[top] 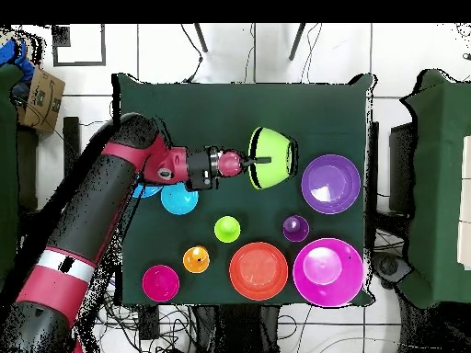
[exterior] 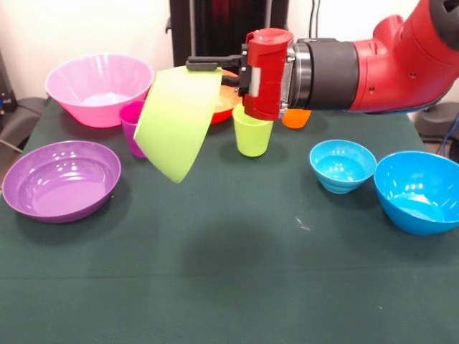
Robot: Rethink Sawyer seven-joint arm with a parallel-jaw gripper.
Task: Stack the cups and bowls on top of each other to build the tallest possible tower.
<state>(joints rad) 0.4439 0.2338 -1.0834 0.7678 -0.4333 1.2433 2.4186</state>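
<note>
My gripper (exterior: 203, 66) is shut on the rim of the lime green bowl (exterior: 176, 122) and holds it tipped on its side above the table's middle; both also show in the overhead view, gripper (top: 260, 159) and bowl (top: 273, 156). On the table stand the lime green cup (exterior: 252, 132), the purple cup (exterior: 132, 127) and the orange cup (exterior: 295, 118). Around them are the big pink bowl (exterior: 99, 87), the shallow purple bowl (exterior: 61, 179), the orange bowl (exterior: 224, 106), the small light blue bowl (exterior: 343, 165) and the big blue bowl (exterior: 419, 190). The small red bowl (top: 161, 282) shows only in the overhead view.
The dark green table (exterior: 229, 287) has open cloth along its edge nearest the front camera. My arm (exterior: 401, 61) reaches across above the orange cup and, in the overhead view, over the big blue bowl (top: 143, 191). No cup or bowl sits on another.
</note>
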